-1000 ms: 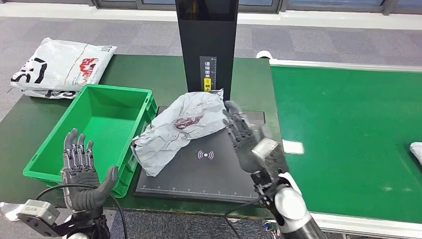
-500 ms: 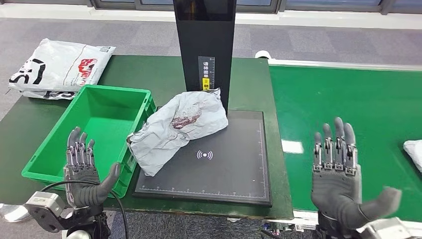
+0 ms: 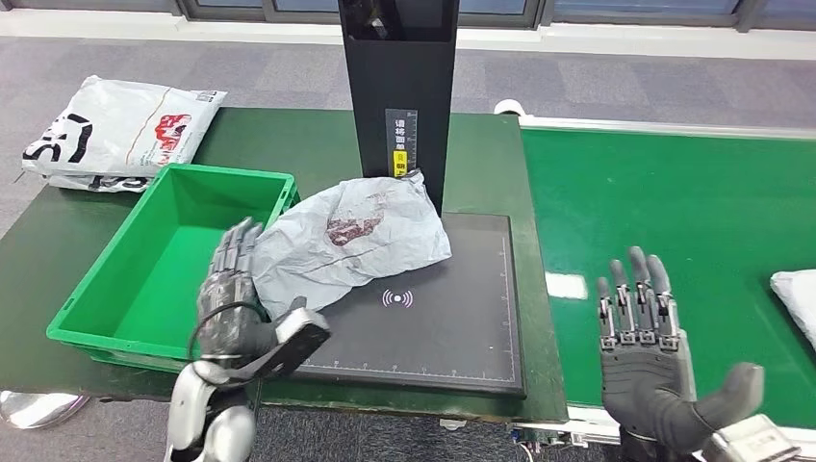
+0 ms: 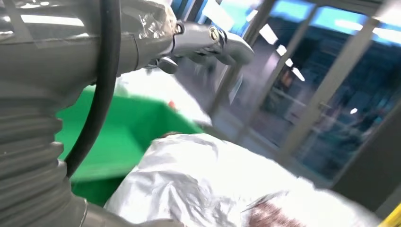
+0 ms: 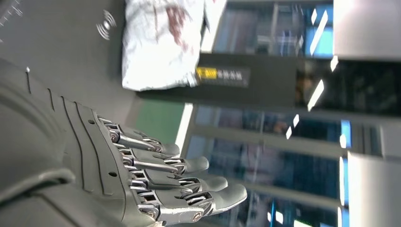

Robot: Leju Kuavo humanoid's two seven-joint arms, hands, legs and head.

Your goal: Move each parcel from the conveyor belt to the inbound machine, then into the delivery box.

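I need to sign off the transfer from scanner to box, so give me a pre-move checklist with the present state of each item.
1. Grey parcel lies on the inbound machine's black scan plate: ok.
2. Left robot hand is at the parcel's edge nearest the box: ok. Whether it has a firm hold: no, as the hand is open.
3. Green delivery box sits beside the plate with room inside: ok.
4. Right robot hand is open, off the parcel and over the conveyor belt: ok.
5. Parcel overhangs the box rim, so it may snag when lifted: not ok.
6. Next white parcel is moving in on the belt: ok.
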